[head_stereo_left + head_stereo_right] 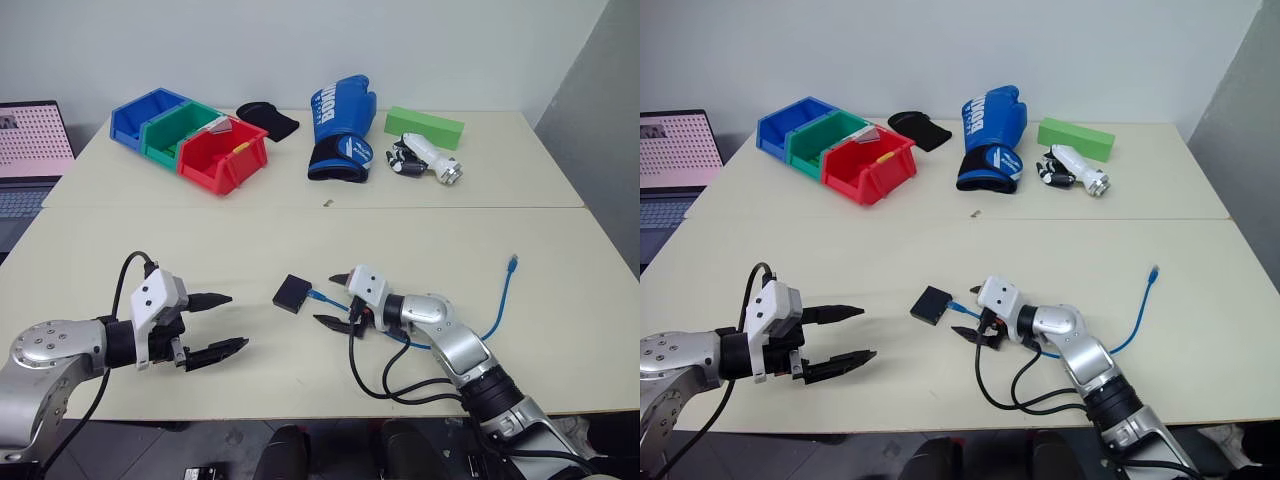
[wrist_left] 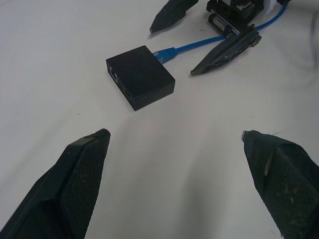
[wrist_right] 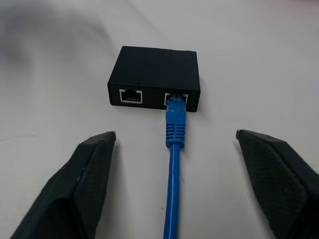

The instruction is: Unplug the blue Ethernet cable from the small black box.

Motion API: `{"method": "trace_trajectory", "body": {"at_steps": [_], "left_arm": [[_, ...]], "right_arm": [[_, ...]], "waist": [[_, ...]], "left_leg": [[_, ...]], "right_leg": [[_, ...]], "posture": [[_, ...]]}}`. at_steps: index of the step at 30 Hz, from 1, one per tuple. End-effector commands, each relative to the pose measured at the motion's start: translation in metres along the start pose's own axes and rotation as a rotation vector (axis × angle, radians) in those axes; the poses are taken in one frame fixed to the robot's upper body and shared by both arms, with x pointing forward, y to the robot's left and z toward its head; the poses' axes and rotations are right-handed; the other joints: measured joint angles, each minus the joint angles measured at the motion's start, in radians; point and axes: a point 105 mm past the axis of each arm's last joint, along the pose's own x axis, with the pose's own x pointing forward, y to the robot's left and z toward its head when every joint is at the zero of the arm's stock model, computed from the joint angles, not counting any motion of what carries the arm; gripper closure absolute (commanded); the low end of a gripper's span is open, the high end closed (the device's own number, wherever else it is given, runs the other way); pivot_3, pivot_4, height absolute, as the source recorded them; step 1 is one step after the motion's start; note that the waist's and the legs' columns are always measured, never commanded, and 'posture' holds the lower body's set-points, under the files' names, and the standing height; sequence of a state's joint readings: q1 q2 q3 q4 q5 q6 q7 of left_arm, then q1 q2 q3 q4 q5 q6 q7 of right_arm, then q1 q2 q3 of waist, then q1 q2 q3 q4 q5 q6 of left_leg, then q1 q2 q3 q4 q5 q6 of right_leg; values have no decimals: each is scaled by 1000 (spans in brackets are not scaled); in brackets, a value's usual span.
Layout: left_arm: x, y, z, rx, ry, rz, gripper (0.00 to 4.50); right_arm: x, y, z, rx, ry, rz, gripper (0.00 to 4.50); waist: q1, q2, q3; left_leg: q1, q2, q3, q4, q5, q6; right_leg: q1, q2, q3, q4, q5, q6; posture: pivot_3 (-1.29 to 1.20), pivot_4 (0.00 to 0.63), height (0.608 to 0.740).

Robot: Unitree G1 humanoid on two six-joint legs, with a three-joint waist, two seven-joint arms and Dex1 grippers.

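The right tool (image 1: 334,298), a little below the middle of the left eye view, lies low over the table (image 1: 560,260) with its two black fingers spread to either side of the blue Ethernet cable (image 3: 172,199); they touch neither the cable nor its plug. In the right wrist view the cable runs up between the fingers and its blue boot sits in the right-hand of two ports on the near face of the small black box (image 3: 154,67); the other port stands empty. The cable is thus not yet unplugged. The box lies flat on the table just left of this tool, at the centre of the left eye view. From the plug the cable passes under the right wrist, then curves up toward the right edge of the frame, where its free end (image 1: 513,263) rests on the table.

The left tool (image 1: 222,322), in the lower left of the left eye view, is held spread wide and holds nothing, pointing toward the box from well apart.

Along the top of the frame stand a blue bin (image 1: 140,115), a green bin (image 1: 178,128) and a red bin (image 1: 225,155) touching in a row, then a black cloth item (image 1: 270,120), a blue boxing glove (image 1: 340,125), a green block (image 1: 425,127) and a white and black device (image 1: 428,160). A laptop (image 1: 30,150) shows at the upper left edge.
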State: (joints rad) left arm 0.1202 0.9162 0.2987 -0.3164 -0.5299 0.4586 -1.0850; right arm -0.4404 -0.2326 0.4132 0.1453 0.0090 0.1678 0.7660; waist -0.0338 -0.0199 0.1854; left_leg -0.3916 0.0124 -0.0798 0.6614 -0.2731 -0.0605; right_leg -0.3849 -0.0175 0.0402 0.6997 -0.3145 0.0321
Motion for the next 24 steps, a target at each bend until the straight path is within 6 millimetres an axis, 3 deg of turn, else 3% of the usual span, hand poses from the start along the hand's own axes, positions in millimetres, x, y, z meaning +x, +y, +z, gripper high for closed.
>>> {"method": "trace_trajectory", "body": {"at_steps": [1, 6, 14, 24], "left_arm": [[1, 3, 3, 13, -7, 13, 0], [2, 5, 3, 9, -11, 21, 0], [5, 10, 6, -46, -49, 39, 0], [12, 2, 35, -377, -232, -76, 0]], "right_arm": [[4, 1, -2, 12, 32, 13, 1511], [3, -4, -1, -17, 54, 8, 2732], [-8, -18, 19, -178, 13, 0, 4423], [-44, -30, 71, -547, -173, 70, 4446]], "waist": [[-1, 0, 0], [-1, 0, 0], [1, 0, 0], [-1, 0, 0]], "left_leg": [[0, 0, 0, 0, 0, 0], [0, 0, 0, 0, 0, 0], [0, 0, 0, 0, 0, 0], [-1, 1, -1, 1, 0, 0]], "right_leg": [[0, 0, 0, 0, 0, 0], [0, 0, 0, 0, 0, 0], [0, 0, 0, 0, 0, 0], [0, -1, -1, 0, 0, 0]], "posture": [[0, 150, 740], [0, 150, 740], [0, 150, 740], [0, 150, 740]]}}
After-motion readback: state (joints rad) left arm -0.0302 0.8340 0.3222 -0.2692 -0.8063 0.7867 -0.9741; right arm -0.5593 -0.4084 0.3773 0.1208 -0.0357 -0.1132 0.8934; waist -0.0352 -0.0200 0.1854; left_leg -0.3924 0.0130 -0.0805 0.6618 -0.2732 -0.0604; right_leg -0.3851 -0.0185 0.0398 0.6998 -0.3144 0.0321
